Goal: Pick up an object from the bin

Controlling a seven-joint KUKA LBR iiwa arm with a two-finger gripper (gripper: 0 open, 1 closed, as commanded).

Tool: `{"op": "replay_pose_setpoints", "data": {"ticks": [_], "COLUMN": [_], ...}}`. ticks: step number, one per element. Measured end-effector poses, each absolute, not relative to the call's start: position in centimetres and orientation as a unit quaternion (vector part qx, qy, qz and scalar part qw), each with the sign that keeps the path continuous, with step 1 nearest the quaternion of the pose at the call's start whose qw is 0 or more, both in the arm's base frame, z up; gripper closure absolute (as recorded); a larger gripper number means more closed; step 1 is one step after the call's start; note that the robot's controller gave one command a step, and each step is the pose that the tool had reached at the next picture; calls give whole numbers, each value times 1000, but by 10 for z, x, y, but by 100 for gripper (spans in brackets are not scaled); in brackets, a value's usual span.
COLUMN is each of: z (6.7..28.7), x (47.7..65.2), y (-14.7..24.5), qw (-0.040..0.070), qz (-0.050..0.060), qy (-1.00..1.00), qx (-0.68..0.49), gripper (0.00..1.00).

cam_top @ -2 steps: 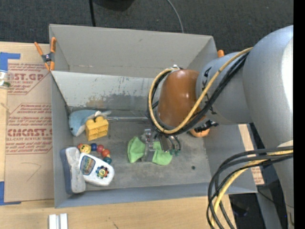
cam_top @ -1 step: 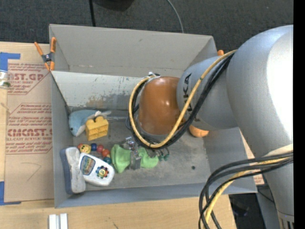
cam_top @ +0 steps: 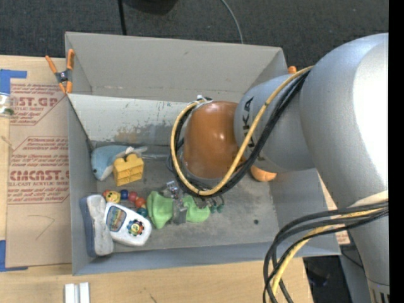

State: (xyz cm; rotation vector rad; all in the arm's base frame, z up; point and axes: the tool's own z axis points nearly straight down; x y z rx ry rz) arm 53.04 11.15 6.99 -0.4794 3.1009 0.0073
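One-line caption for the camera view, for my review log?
KUKA arm's hand low over a green soft toy in the grey bin; yellow block and white toy nearby.

We see a matte grey metal bin (cam_top: 126, 115), its inner wall streaked with pale scuffs and rusty-brown smudges. The glossy rounded wrist cover (cam_top: 211, 137) is orange-brown, the looping cables (cam_top: 178, 163) are yellow and black, and the broad arm casing (cam_top: 341, 118) is silver. We note a bright green crumpled soft thing (cam_top: 161, 210), a yellow toy brick block (cam_top: 128, 167), a pale blue plush sea animal (cam_top: 101, 161), and a white plastic toy phone (cam_top: 126, 225) with a blue screen and multicoloured buttons. The small round beads (cam_top: 124, 196) are red, yellow and blue.
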Motion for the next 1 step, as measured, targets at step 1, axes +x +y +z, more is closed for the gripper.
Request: {"op": "replay_pose_setpoints", "data": {"ticks": [1], "z": [164], "x": [539], "y": [116], "qw": [3], "qz": [3], "qy": [988], "qx": [-153], "gripper": [100]}}
